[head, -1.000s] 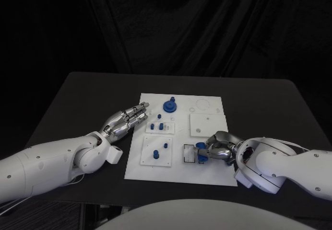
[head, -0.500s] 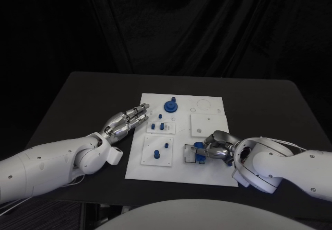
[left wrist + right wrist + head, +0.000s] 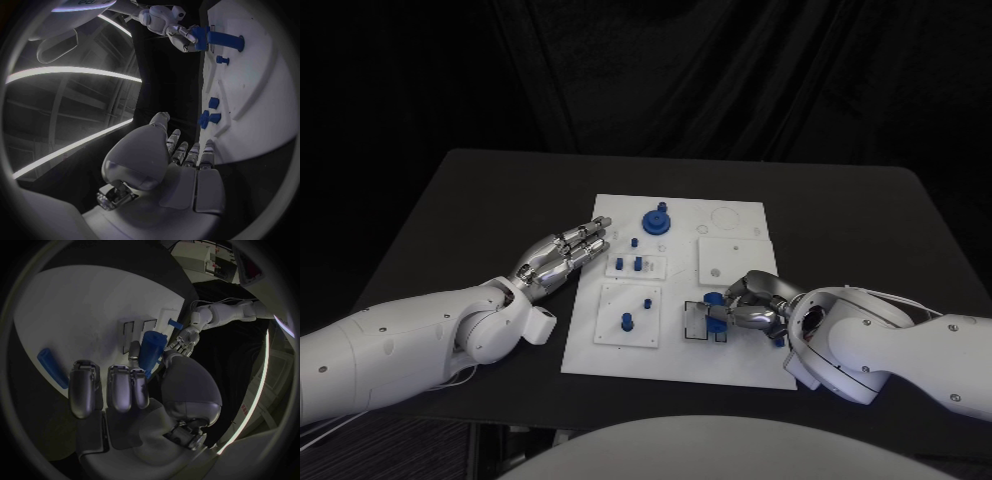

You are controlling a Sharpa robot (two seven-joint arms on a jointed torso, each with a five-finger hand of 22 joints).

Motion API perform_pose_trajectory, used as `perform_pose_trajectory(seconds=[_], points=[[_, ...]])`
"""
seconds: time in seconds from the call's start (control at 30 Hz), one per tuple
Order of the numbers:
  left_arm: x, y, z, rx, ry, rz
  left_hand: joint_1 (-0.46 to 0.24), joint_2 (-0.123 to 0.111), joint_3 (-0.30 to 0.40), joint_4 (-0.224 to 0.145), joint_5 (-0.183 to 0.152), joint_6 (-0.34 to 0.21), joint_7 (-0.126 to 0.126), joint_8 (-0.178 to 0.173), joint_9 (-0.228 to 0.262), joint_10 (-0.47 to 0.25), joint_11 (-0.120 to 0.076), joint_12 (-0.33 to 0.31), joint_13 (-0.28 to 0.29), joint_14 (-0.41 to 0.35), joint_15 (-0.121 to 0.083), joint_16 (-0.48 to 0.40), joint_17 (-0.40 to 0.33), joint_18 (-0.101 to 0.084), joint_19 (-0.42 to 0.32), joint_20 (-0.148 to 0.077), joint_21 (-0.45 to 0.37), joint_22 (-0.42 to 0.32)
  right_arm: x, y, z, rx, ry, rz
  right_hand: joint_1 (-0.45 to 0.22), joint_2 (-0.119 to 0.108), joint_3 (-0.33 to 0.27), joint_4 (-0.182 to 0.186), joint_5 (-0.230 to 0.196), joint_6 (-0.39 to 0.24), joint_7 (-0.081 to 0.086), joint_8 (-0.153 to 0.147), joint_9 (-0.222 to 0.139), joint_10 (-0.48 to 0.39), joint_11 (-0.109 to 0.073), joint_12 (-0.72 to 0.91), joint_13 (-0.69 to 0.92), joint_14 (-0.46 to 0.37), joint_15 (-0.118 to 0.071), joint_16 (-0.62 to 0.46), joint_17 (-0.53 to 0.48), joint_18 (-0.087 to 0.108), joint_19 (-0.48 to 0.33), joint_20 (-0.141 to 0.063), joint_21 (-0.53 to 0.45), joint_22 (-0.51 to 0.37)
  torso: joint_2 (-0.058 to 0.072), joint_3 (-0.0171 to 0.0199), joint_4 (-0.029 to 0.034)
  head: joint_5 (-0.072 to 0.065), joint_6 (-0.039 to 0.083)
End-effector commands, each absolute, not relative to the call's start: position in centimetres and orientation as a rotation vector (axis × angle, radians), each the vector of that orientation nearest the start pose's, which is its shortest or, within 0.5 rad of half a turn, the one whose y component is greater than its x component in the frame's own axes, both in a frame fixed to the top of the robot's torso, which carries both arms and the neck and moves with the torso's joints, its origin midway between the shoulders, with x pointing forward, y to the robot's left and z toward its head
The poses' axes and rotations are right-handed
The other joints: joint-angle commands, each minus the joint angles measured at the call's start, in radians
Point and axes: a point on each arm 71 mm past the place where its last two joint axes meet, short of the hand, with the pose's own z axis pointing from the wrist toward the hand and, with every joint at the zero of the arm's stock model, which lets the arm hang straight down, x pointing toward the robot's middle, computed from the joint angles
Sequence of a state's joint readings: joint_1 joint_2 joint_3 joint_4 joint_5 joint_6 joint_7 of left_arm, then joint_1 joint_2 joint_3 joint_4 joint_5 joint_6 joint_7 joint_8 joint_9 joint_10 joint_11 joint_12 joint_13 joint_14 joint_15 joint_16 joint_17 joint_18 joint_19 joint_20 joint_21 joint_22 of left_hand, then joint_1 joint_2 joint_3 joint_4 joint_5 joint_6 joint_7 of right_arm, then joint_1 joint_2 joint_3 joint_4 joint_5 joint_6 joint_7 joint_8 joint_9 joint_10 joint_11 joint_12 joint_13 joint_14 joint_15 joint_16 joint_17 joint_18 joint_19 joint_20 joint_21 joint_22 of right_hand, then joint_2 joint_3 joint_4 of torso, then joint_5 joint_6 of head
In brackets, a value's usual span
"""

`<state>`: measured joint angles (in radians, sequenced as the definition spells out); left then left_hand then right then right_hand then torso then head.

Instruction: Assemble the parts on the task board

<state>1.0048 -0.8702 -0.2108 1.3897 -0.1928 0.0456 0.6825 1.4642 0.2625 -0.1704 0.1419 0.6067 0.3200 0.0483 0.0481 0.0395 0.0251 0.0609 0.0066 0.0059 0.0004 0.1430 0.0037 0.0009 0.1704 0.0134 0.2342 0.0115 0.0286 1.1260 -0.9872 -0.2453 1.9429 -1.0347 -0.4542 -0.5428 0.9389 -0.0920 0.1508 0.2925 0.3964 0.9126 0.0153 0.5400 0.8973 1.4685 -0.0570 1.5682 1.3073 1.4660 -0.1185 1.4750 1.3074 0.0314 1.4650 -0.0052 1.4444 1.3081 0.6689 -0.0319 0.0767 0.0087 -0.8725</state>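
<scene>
my right hand [image 3: 759, 308] is over the task board [image 3: 733, 365], at about 5 o'clock from the board's middle. its fingers [image 3: 119, 390] are curled in, and a blue part [image 3: 149, 351] is gripped between the thumb and the other fingers. the part stands almost upright over a dark-outlined slot [image 3: 692, 322] in the board. in the right wrist view i see this part as a long blue piece, with its far end close to the white slot walls, but i cannot tell if it touches them. the same view shows another long blue piece [image 3: 51, 367] lying flat on the board, apart from my fingers.

my left hand [image 3: 564, 252] is held at 9 o'clock of the board, above the dark surface [image 3: 459, 215]. its fingers [image 3: 189, 152] are stretched out, close together, and hold nothing; the tips reach just to the board's edge. the left wrist view shows two small blue pegs [image 3: 210, 117] just beyond these fingertips, and farther away my right hand with its blue part.

in the head view, a bigger round blue part [image 3: 655, 220] stands at 12 o'clock of the board.
</scene>
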Motion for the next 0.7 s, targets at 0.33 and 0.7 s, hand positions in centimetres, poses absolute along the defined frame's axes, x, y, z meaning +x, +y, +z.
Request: perform_pose_trajectory(seconds=[0.33,0.7], points=[[42.07,24.45,-31.14,-0.949,1.619,-1.764,0.001,0.01,-0.001,-0.007,0.004,-0.003,0.006,0.004,0.001,-0.001,0.006,0.0,0.001,0.0,0.002,-0.004,-0.001,0.0,0.0,0.008,-0.001,0.0,34.68,-18.23,-26.74,0.429,2.222,0.6,-0.042,0.01,-0.057,0.001,0.025,-0.001,0.004,-0.004,-0.002,0.102,0.006,0.003,0.263,0.065,0.008,-0.003,0.02,0.0,0.065,0.005,-0.007,0.22,0.0,-0.0003,0.0002,0.0,0.0],[42.12,24.28,-31.25,-0.951,1.628,-1.768,0.001,0.01,0.0,-0.008,0.004,-0.005,0.007,0.004,0.001,-0.002,0.007,0.0,0.001,0.0,0.002,-0.004,-0.001,0.0,0.0,0.009,-0.001,-0.001,34.8,-18.08,-26.74,0.422,2.214,0.615,-0.104,0.035,-0.135,0.002,-0.056,-0.006,0.006,-0.007,-0.005,0.102,0.009,0.003,0.263,0.064,0.01,-0.003,0.014,0.003,0.062,0.007,-0.017,0.217,0.0,-0.0003,0.0002,0.0,0.0]])
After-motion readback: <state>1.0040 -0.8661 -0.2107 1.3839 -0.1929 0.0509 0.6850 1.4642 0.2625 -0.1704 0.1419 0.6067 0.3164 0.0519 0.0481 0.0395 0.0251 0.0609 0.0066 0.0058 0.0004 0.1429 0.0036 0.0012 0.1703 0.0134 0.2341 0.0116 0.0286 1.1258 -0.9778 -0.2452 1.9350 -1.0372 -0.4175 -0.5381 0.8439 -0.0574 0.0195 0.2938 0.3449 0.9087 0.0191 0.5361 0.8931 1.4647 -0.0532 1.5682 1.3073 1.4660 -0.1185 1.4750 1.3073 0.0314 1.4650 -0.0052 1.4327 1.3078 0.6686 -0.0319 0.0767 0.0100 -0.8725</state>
